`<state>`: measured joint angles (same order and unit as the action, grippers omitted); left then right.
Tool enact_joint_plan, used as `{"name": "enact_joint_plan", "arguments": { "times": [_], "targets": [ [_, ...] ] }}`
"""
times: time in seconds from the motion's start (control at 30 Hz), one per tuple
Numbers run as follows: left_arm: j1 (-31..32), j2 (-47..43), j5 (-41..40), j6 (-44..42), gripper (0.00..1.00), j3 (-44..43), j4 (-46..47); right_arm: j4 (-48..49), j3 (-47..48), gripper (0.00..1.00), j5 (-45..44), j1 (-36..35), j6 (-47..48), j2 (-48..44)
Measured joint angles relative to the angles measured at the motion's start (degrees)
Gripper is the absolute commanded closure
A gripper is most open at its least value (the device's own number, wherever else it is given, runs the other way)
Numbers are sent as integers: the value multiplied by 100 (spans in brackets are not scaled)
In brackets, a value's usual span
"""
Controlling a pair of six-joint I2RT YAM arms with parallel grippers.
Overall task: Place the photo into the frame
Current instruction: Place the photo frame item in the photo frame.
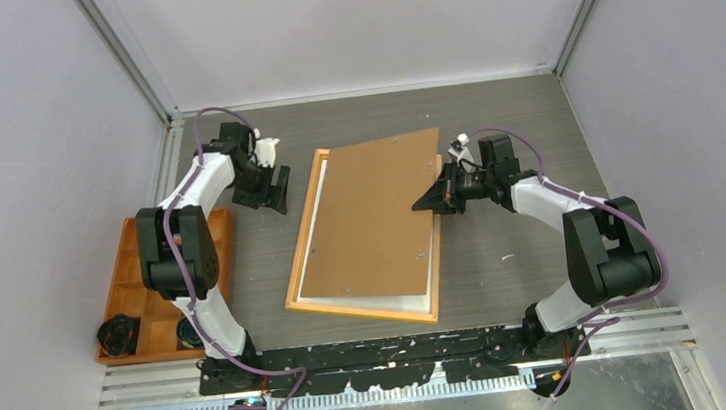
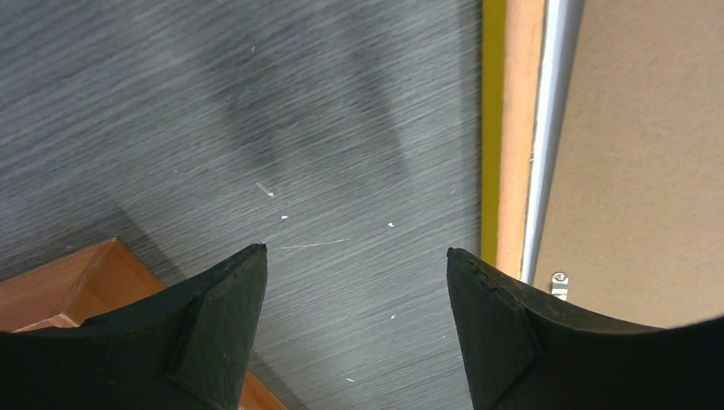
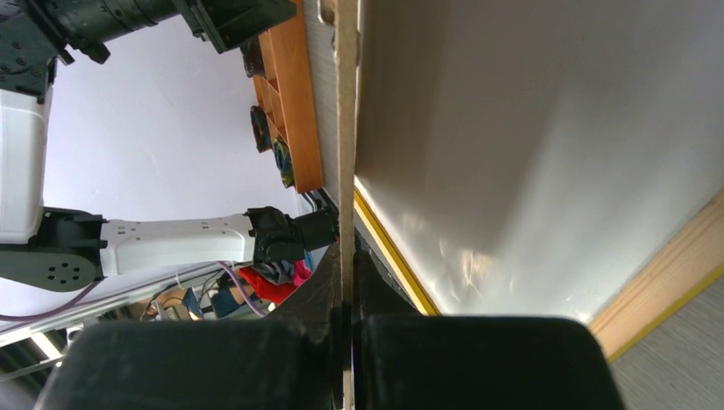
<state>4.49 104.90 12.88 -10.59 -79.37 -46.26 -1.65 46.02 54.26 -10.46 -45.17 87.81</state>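
Brown rectangular backing board (image 1: 370, 214) is clamped by the right pincer (image 1: 436, 198) over the yellow-edged frame (image 1: 359, 311); left pincer (image 1: 275, 188) is spread empty near the worktop's (image 1: 491, 112) left edge.

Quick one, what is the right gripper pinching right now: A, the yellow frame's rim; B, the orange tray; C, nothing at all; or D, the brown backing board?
D: the right gripper is shut on the edge of the brown backing board, which shows edge-on between its fingers in the right wrist view.
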Motion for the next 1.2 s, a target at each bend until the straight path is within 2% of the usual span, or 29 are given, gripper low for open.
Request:
{"name": "enact_joint_plan", "arguments": {
  "times": [0.5,0.9,1.2],
  "targets": [
    [170,269,-485,-201,25,393,142,535,-85,99,28,-111,-225,210],
    [522,313,-625,-216,26,479,234,361,-267,99,50,-122,-208,-96],
    [564,321,-662,-219,26,479,238,284,-267,99,46,-133,-197,-96]
  ]
}}
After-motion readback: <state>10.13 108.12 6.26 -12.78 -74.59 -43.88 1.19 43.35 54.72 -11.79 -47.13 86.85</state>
